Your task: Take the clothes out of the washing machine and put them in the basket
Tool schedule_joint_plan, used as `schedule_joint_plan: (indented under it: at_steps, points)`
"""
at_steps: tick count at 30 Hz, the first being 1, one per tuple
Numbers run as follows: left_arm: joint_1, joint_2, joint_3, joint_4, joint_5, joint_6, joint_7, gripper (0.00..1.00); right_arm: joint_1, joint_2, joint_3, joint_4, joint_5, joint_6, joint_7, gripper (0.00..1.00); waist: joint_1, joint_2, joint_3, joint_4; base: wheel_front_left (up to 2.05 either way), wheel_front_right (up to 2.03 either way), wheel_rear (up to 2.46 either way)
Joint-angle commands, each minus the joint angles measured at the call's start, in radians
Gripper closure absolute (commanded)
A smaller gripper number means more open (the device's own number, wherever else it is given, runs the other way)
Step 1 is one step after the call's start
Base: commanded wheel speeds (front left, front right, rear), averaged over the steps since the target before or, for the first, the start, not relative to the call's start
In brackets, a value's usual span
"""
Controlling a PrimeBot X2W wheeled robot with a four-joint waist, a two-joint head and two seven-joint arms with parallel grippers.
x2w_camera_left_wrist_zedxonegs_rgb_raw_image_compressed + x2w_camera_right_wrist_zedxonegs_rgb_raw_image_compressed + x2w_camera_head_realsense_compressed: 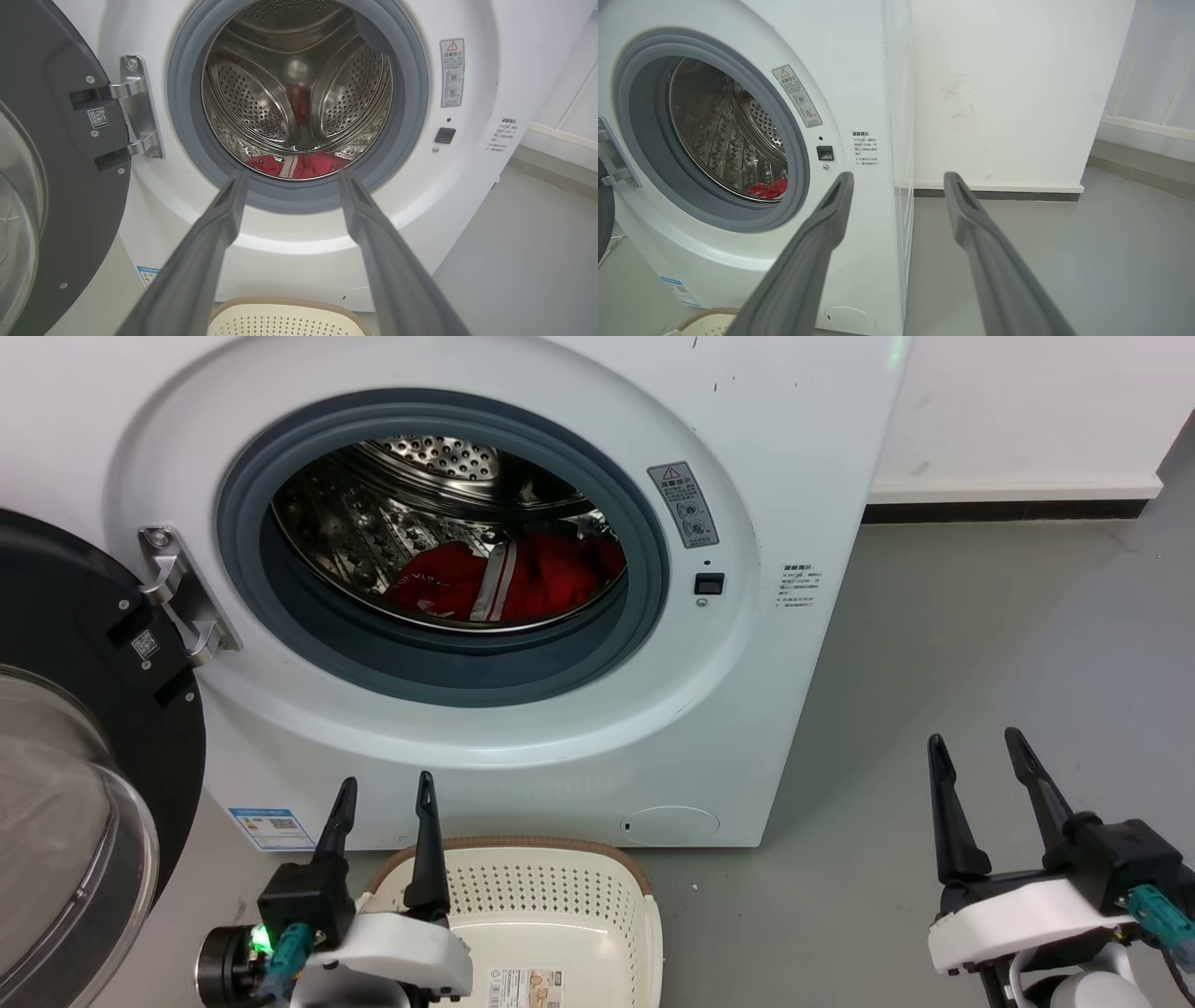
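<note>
The washing machine (794, 448) takes up the head view from 9 o'clock round to 1 o'clock, and its top is cut off by the frame. Its door (84, 644) hangs wide open at 9 o'clock; the black rim and glass bowl run off the left edge, so only part of it shows. Grey floor (934, 644) spreads from 2 to 5 o'clock.

The basket (560, 846) stands on the floor at 6 o'clock, just in front of the machine's foot. Its near half is lost below the frame and its left corner is hidden behind the left arm's white body. A paper label (523, 987) on its bottom is cut short as well.

The clothes (551, 581) lie at the bottom of the steel drum (373, 523), red with a pale striped panel. The grey ring (448, 663) covers their lower part, and how many garments there are cannot be told.

The left gripper (386, 779) is at 7 o'clock, fingers apart and holding nothing. In the left wrist view they point at the drum mouth. The right gripper (974, 737) at 4 o'clock is likewise spread and bare, well apart from the machine.
</note>
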Motion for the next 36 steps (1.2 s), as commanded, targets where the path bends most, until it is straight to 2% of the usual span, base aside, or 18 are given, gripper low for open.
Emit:
schedule_joint_plan:
  at_steps: [1,6,11,21,27,36]
  points:
    - [0.003,0.012,-0.014,-0.003,0.031,0.011,-0.01,0.0,-0.001,0.0,0.003,-0.006,-0.031,0.0,-0.009,0.0,0.0,0.0,0.0,0.0,0.0,0.0,0.0]
    - [0.002,0.022,-0.041,0.001,0.062,0.033,-0.021,0.0,0.002,0.0,0.008,-0.012,-0.081,0.0,-0.02,0.0,0.0,0.0,0.001,-0.001,0.0,0.0,0.0]
    - [0.007,0.012,-0.037,-0.015,0.061,0.02,-0.032,0.0,0.004,0.0,0.014,-0.018,-0.118,0.0,-0.03,0.0,0.0,0.0,0.002,-0.001,0.0,0.0,0.0]
    - [0.032,-0.028,0.037,0.001,0.08,-0.066,-0.049,0.0,0.009,0.0,0.019,-0.012,-0.155,0.0,-0.047,0.0,0.0,0.0,0.002,-0.004,0.0,0.0,0.0]
    - [0.037,-0.047,0.062,0.029,0.145,-0.113,-0.059,0.0,0.012,0.0,0.022,-0.002,-0.181,0.0,-0.058,0.0,0.0,0.0,-0.001,-0.006,0.0,0.0,0.0]
    - [0.038,-0.065,0.073,0.047,0.227,-0.134,-0.076,0.0,0.012,0.001,0.032,0.002,-0.23,0.0,-0.074,0.0,0.0,0.0,-0.004,-0.011,0.0,0.0,0.0]
